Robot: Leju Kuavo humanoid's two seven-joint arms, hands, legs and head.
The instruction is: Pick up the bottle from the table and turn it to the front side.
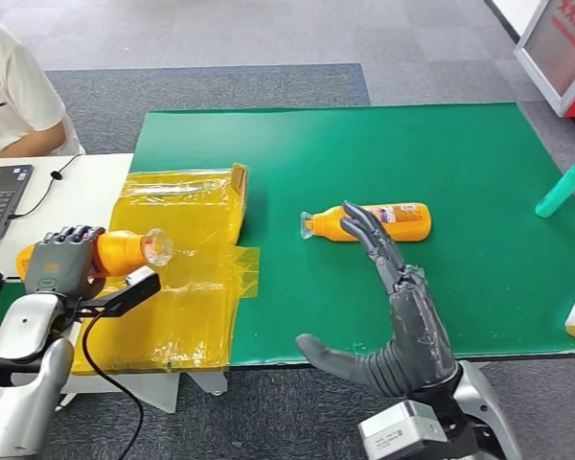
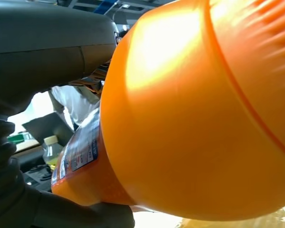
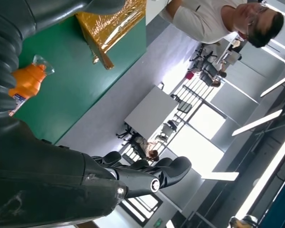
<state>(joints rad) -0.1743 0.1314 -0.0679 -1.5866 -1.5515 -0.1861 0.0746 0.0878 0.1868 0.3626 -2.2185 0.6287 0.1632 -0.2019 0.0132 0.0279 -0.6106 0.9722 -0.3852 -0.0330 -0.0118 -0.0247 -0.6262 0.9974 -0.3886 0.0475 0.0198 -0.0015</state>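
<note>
An orange bottle (image 1: 375, 221) with a clear cap lies on its side on the green mat (image 1: 450, 153).

Bright, even indoor light; head view sharp, soft shadows only. Glare on yellow film (image 1: 191, 278). Left wrist view: orange bottle (image 2: 205, 123) v. close, blurred, hot spot on its shoulder. Right wrist view: windows (image 3: 198, 142) blown out, ceiling strip lights streaky.
</note>
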